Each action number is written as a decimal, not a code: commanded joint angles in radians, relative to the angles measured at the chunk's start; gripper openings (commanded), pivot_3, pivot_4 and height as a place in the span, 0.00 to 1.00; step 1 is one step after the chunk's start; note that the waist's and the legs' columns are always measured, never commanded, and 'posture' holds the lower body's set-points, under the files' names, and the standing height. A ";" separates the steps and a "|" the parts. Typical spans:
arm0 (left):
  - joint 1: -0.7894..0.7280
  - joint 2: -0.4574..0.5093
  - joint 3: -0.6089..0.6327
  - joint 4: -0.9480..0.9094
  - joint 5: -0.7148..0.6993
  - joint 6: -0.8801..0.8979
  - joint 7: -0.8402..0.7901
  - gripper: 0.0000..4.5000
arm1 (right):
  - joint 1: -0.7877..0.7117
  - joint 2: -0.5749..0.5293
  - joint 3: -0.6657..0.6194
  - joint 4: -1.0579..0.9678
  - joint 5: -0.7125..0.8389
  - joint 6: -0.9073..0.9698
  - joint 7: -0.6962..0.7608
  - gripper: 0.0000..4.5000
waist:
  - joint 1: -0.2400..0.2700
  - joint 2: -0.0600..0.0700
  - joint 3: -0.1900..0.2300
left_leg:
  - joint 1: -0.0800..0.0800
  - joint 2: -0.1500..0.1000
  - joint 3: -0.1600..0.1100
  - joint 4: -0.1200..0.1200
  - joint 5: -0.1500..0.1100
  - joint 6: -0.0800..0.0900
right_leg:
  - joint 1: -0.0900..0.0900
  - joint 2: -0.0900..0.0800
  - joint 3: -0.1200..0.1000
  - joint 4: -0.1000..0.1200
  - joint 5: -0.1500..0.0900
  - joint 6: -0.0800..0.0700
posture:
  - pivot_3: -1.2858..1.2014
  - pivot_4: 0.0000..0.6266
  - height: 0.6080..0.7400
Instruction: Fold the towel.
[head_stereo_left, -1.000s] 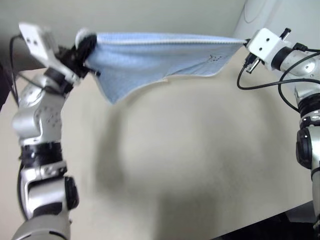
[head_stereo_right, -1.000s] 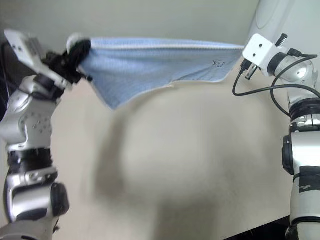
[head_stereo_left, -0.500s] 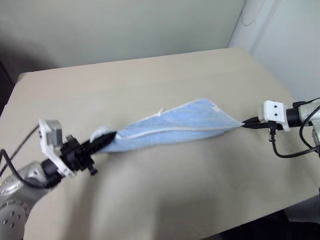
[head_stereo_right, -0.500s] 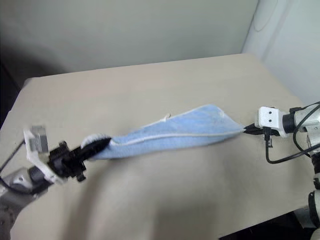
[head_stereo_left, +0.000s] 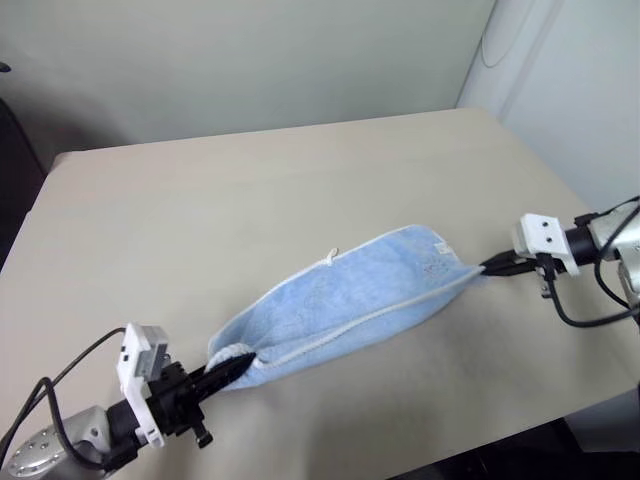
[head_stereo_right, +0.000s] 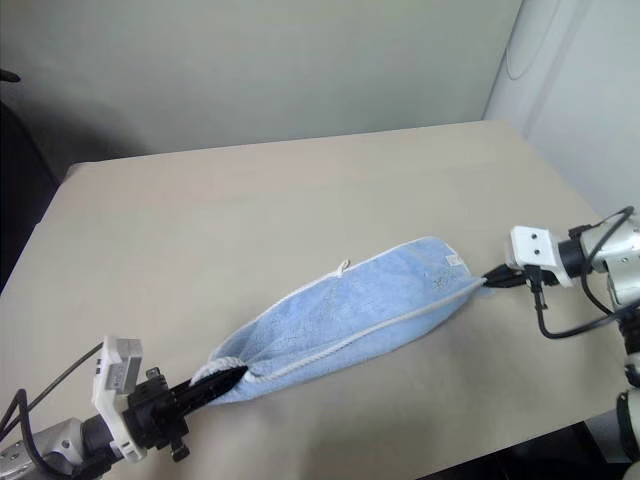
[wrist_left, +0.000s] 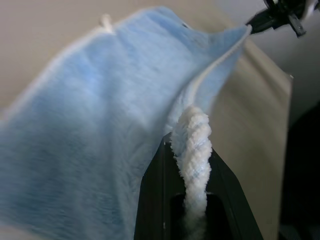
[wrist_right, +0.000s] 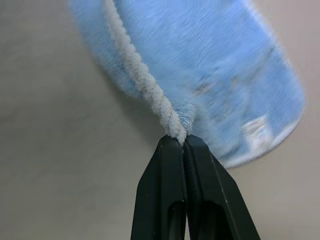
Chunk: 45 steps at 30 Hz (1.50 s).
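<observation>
The light blue towel (head_stereo_left: 340, 305) with whitish edging lies stretched in a sagging band across the beige table (head_stereo_left: 250, 190), doubled over lengthwise. My left gripper (head_stereo_left: 228, 372) is shut on its near-left end, low by the table's front edge; the pinched white edging (wrist_left: 192, 145) bunches between the black fingers (wrist_left: 155, 200). My right gripper (head_stereo_left: 487, 268) is shut on the far-right end, and its two black fingers (wrist_right: 170, 190) clamp the edging (wrist_right: 150, 95) just above the tabletop. A small white label (wrist_right: 256, 131) sits near that end.
The table's right edge (head_stereo_left: 560, 190) runs close behind my right gripper and its front edge (head_stereo_left: 480, 440) lies just below both arms. A pale wall (head_stereo_left: 250, 60) stands behind. Black cables (head_stereo_left: 590, 310) hang from my right wrist.
Both grippers have come down from higher up to low over the tabletop with the towel. My left gripper pulled back toward the front edge; the towel now rests slack on the table.
</observation>
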 joint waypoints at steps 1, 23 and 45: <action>-0.081 -0.013 0.072 0.094 -0.029 -0.033 0.074 0.00 | -0.109 0.032 0.015 0.111 -0.077 -0.080 -0.081 0.00 | 0.002 0.000 0.000 | 0.000 0.000 0.000 -0.001 0.000 0.000 | -0.001 0.000 0.000 0.001 0.000 0.000 | 0.52 0.24 1.00; -0.930 0.211 0.039 0.570 0.153 -0.106 0.258 0.00 | -0.690 0.172 0.133 0.717 -0.438 -0.298 -0.672 0.00 | 0.009 0.001 0.000 | -0.020 0.000 -0.003 -0.003 0.007 -0.011 | -0.027 0.000 -0.002 0.013 0.003 -0.006 | 0.52 0.24 1.00; -0.193 0.144 0.271 0.179 -0.038 0.078 -0.123 0.00 | -0.208 -0.006 0.024 0.251 -0.040 -0.180 0.074 0.00 | -0.014 -0.001 -0.001 | -0.034 0.001 -0.003 -0.005 0.010 -0.018 | -0.037 0.001 -0.001 0.001 0.000 -0.005 | 0.52 0.24 1.00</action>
